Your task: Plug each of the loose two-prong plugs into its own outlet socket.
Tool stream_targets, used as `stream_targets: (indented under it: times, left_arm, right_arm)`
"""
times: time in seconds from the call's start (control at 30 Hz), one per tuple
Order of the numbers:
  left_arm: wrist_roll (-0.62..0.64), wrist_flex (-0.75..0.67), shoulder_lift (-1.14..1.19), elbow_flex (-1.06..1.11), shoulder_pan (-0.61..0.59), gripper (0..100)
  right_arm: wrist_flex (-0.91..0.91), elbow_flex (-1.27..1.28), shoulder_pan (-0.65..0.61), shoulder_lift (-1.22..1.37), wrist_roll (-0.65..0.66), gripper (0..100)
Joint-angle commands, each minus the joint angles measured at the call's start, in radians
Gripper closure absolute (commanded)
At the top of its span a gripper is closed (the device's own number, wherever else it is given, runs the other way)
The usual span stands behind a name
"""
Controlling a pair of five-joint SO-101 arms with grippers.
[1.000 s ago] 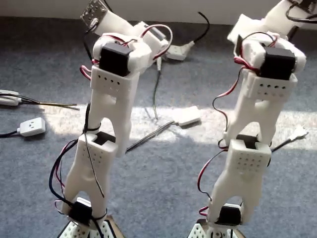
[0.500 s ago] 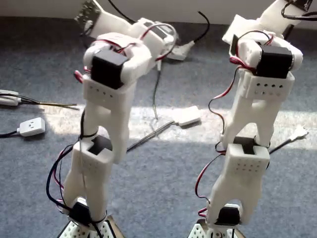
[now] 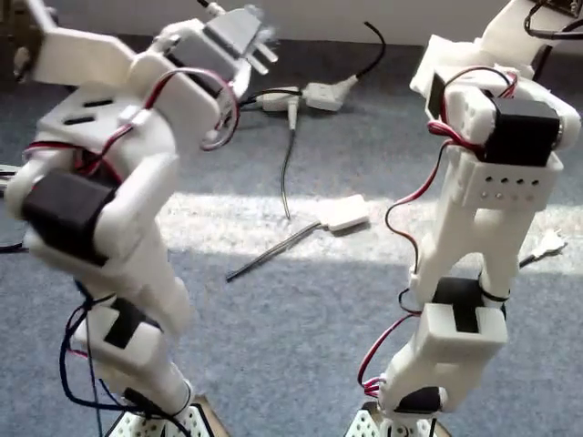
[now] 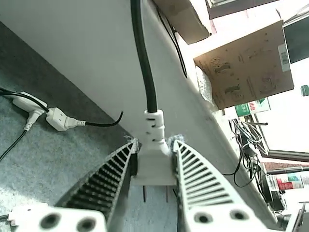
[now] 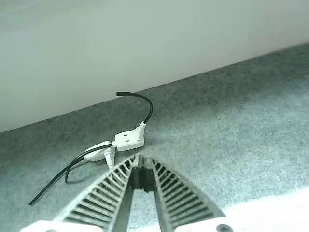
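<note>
Looking down from the high view: left jaws raised in the air, clamped on a white plug (image 3: pixel 235 32). A white connector (image 3: pixel 344 212) lies on the carpet (image 3: pixel 301 319). Left wrist view: plug (image 4: pixel 153 162) pinched squarely between both jaws, black cord (image 4: pixel 142 53) trailing away. Right wrist view: right jaws pressed together over the carpet, with a joined plug-and-socket pair (image 5: pixel 120 141) beyond their tips.

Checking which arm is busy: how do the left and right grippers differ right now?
The left gripper is shut on a white plug, prongs toward the carpet; the right gripper is shut with nothing seen in it. The left gripper faces the wall; the right gripper looks down at the carpet. Both have white ribbed fingers.
</note>
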Motion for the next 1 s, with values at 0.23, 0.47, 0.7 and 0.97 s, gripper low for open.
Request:
stream_targets:
  times: [0.23,0.47,0.7,0.97]
  left_arm:
    - [0.095,-0.087,-0.78,1.098,-0.122,99]
    - [0.112,-0.671,-0.997,1.857,-0.087,99]
    - [0.232,-1.447,-1.007,2.425,0.03,99]
    - [0.43,-1.748,-1.009,2.534,0.094,99]
  right_arm:
    - [0.042,0.125,-0.01,-0.147,0.008,99.1]
    - [0.045,0.208,-0.094,-0.182,0.012,99.1]
    - [0.038,0.504,-0.211,-0.456,0.015,99.1]
    - [-0.15,1.095,-0.298,-0.705,0.023,99.1]
